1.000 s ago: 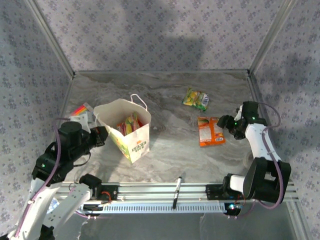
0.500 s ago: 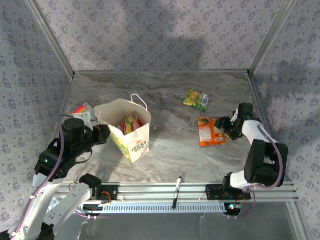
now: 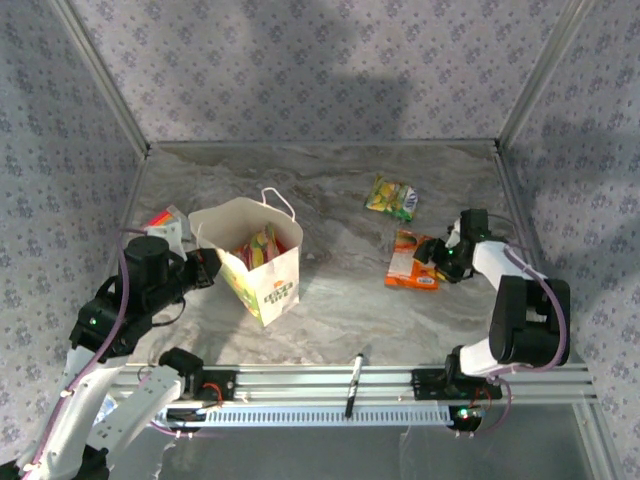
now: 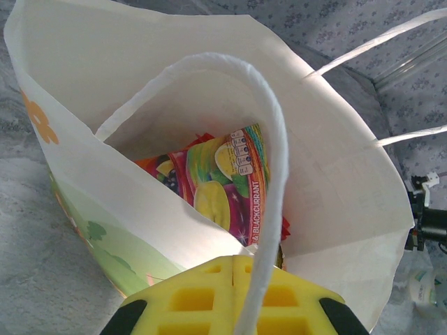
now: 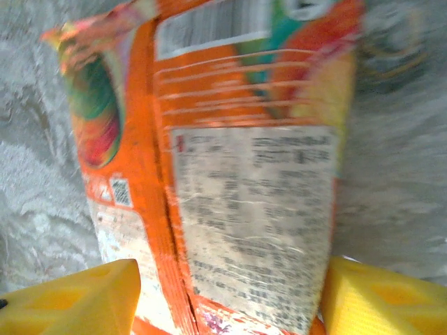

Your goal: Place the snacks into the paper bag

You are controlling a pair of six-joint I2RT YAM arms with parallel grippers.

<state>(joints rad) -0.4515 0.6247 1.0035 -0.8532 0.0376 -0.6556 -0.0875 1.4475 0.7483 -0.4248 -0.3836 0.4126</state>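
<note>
The cream paper bag point(image 3: 268, 288) stands open at the left of the table. Packets point(image 3: 262, 245) stick up inside it, and the left wrist view shows a purple and yellow one point(image 4: 223, 181) among them. My left gripper point(image 3: 205, 270) is shut on the bag's near rim point(image 4: 105, 195), its pads point(image 4: 202, 300) pressed together, with a white handle point(image 4: 276, 139) looping over them. An orange packet point(image 3: 410, 262) lies at the right, buckled between the pads of my right gripper point(image 3: 432, 258). In the right wrist view that packet point(image 5: 244, 195) spans the gap between both yellow pads point(image 5: 77, 293). A yellow-green packet point(image 3: 391, 198) lies flat further back.
A black pen point(image 3: 355, 383) lies on the front rail. A small rainbow-striped item point(image 3: 165, 222) sits by the left wall behind the bag. Metal frame posts and patterned walls close the table in at the back and sides.
My right gripper has moved left onto the orange packet and its jaws have narrowed; the packet has shifted left and buckled. The left arm and the bag have stayed put.
</note>
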